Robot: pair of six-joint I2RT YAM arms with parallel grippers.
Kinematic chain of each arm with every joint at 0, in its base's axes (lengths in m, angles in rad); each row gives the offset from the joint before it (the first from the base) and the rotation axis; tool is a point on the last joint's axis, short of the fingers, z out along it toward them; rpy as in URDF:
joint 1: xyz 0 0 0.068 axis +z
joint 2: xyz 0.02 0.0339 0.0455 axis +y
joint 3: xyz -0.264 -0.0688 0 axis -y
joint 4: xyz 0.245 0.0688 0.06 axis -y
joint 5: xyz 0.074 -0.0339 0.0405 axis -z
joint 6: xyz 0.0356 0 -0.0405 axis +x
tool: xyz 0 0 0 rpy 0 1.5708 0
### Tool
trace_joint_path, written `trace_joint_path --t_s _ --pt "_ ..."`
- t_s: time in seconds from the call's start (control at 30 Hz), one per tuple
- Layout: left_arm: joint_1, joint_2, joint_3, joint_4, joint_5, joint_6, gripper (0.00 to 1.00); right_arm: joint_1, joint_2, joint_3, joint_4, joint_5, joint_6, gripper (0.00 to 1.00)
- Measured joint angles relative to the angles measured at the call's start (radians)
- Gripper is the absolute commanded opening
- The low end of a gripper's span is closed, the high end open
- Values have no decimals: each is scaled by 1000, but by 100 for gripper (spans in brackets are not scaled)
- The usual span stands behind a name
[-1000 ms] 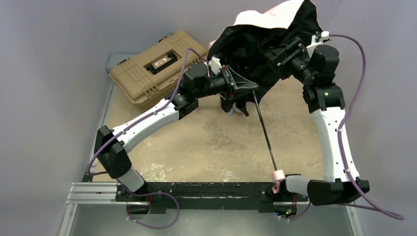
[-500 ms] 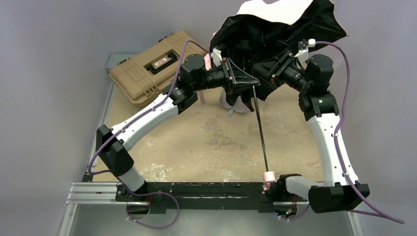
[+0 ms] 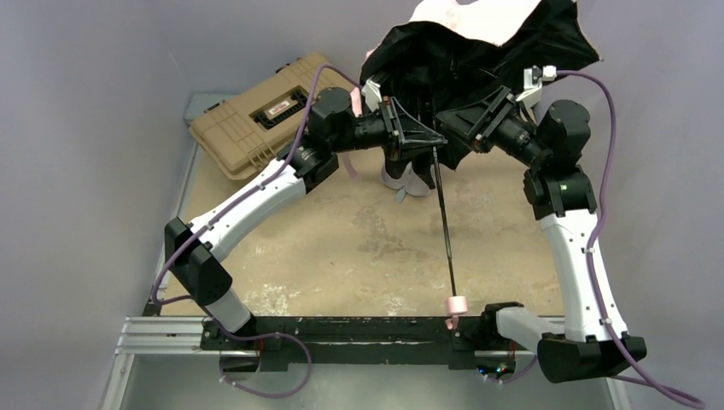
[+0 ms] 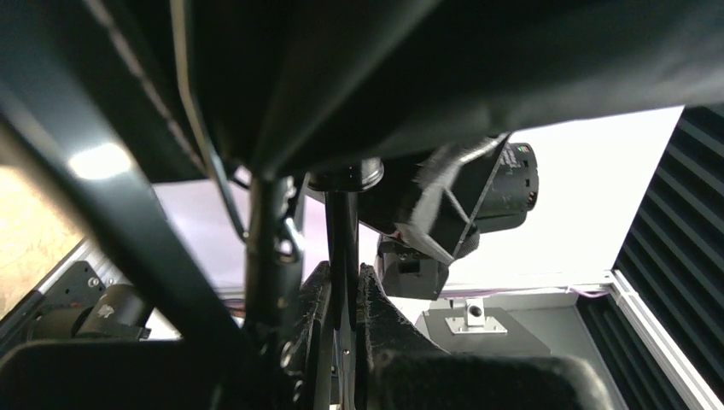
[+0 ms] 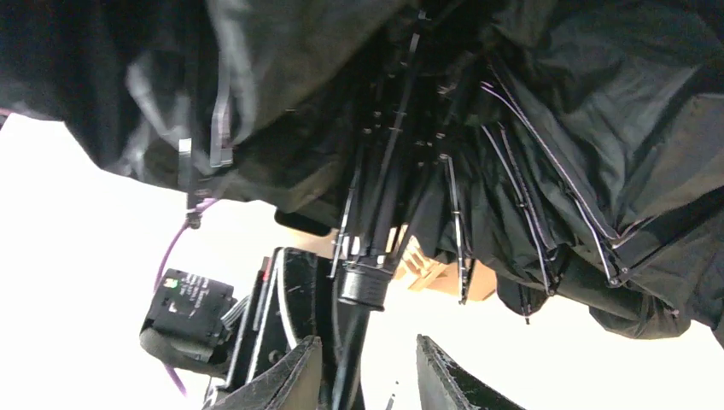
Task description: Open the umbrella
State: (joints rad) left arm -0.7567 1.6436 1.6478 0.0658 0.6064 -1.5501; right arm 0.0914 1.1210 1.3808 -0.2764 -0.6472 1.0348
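Note:
The umbrella (image 3: 478, 51) is held up at the back of the table, its black lining bunched and half spread, with pale pink fabric on top. Its thin black shaft (image 3: 445, 222) slants down to the small pink handle (image 3: 457, 305) near the arm bases. My left gripper (image 3: 434, 143) is shut on the shaft (image 4: 341, 231) just below the canopy, and both pads (image 4: 380, 299) press on it. My right gripper (image 3: 459, 128) stands open around the shaft (image 5: 348, 367) below the black runner collar (image 5: 363, 286). The shaft lies close to the left finger (image 5: 290, 376).
A tan hard-shell toolbox (image 3: 265, 111) lies at the back left of the sandy table top (image 3: 359, 239). A pale scrap of fabric (image 3: 408, 181) hangs below the left gripper. The black base rail (image 3: 341, 329) runs along the near edge. Grey walls close in on both sides.
The right gripper has come in from the canopy to the shaft beside the left gripper, jaws narrower. The canopy spread a little to the right. The handle swung left.

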Motion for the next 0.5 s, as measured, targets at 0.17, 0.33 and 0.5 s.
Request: trace_joint_path --t_s 0.17,0.33,0.5 --pt "5 0 0 -54 2 14 0 1 -17 -1 33 -4 10 43" --pt "5 2 9 -77 10 24 0 8 -17 -14 41 -8 16 40" --pt "5 7 37 -91 18 29 0 17 -17 -38 38 -7 19 39"
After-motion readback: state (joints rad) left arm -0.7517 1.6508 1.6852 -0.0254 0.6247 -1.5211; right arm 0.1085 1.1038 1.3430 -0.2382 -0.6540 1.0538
